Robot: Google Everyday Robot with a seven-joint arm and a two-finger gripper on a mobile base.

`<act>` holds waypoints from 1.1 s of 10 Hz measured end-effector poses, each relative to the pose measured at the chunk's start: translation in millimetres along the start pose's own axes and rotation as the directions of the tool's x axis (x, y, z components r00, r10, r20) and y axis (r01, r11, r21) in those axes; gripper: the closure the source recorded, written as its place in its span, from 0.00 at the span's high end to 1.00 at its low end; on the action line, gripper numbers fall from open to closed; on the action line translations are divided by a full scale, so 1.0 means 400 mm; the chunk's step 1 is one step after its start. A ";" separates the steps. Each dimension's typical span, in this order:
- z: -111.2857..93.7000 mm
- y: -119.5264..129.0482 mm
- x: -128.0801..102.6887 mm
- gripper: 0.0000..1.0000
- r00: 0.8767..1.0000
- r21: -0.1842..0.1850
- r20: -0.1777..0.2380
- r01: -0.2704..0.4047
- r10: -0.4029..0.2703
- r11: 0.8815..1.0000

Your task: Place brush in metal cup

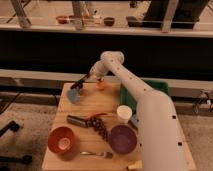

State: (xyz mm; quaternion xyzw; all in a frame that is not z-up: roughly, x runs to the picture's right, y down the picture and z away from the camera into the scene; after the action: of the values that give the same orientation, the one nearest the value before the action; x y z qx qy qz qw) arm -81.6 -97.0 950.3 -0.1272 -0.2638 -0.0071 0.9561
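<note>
Broadly, a pale wooden worktop (pixel 90 107) fills the lower middle of the camera view, and a bulky white robot arm (pixel 150 120) rises along its right edge, bends at a joint above the far side and reaches down to the left. Behind the arm, at the far right corner, a green bin (pixel 162 87) shows partly. At the near edge lie a round purple bowl (pixel 123 138) to the right and a round red bowl (pixel 62 140) to the left, with a silver fork (pixel 96 154) lying flat between and just in front of them. A thick dark tool with red parts (pixel 80 120) lies across the middle of the board, beyond the red bowl. A small white cup (pixel 123 112) stands upright just beyond the purple bowl, close to the arm. The small dull blue-grey metal cup (pixel 74 95) sits near the far left corner. The slim black stick-like brush (pixel 80 82) hangs tilted above it, lower end pointing toward the cup's mouth; whether the tip is inside I cannot tell. The claw (pixel 91 77) hovers over the far left part of the board, closed narrowly on the brush's upper end. A small orange object (pixel 102 85) rests just right of the claw.
</note>
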 end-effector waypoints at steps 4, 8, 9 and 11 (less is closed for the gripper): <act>0.012 -0.005 -0.011 0.00 1.000 0.001 0.014 0.000 0.000 1.000; 0.026 -0.005 -0.018 0.00 1.000 0.001 0.029 -0.004 0.004 1.000; 0.035 -0.003 -0.023 0.00 0.999 -0.003 0.033 -0.004 0.004 1.000; 0.049 0.001 -0.031 0.00 0.999 -0.010 0.040 -0.004 0.004 1.000</act>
State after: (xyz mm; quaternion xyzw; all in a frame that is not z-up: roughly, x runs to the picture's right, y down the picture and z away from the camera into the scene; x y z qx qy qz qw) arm -102.2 -92.4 960.1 -0.1324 -0.2825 -0.0040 0.9501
